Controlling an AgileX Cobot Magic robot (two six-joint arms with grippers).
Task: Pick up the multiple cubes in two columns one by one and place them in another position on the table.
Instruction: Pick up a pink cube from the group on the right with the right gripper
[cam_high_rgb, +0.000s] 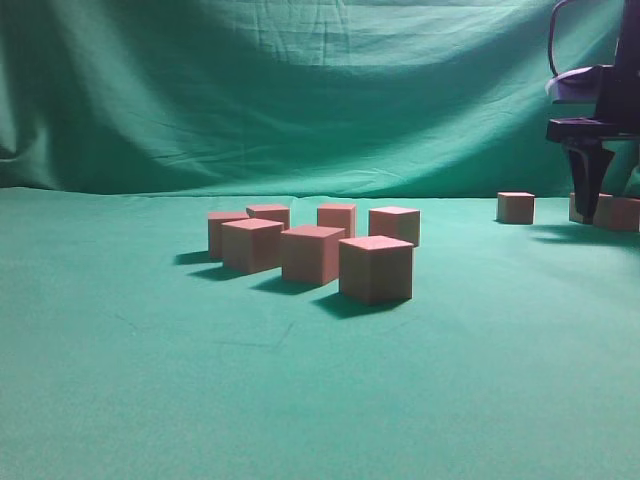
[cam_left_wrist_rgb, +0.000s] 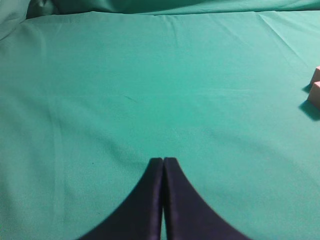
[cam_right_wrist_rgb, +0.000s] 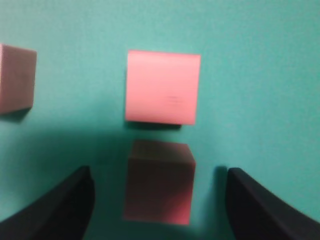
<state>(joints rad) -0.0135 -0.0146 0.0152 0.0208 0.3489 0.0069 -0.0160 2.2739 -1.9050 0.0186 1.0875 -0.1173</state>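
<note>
Several salmon-red cubes (cam_high_rgb: 310, 252) stand in two columns mid-table on the green table (cam_high_rgb: 150, 380). Another cube (cam_high_rgb: 515, 207) sits apart at the far right, and two more cubes lie beside my right gripper (cam_high_rgb: 590, 212). In the right wrist view that gripper (cam_right_wrist_rgb: 158, 172) is open, its fingers (cam_right_wrist_rgb: 75, 200) standing either side of a shadowed cube (cam_right_wrist_rgb: 158, 182) without touching it. A brighter cube (cam_right_wrist_rgb: 162, 87) lies just beyond and a third cube (cam_right_wrist_rgb: 16, 77) to the left. My left gripper (cam_left_wrist_rgb: 163, 161) is shut and empty above bare cloth, with cube corners (cam_left_wrist_rgb: 316, 92) at the right edge.
An upright, creased green cloth (cam_high_rgb: 300, 90) closes off the back of the table. The right arm's dark body (cam_high_rgb: 600, 100) hangs at the upper right corner. Wide cloth lies in front of the cube group.
</note>
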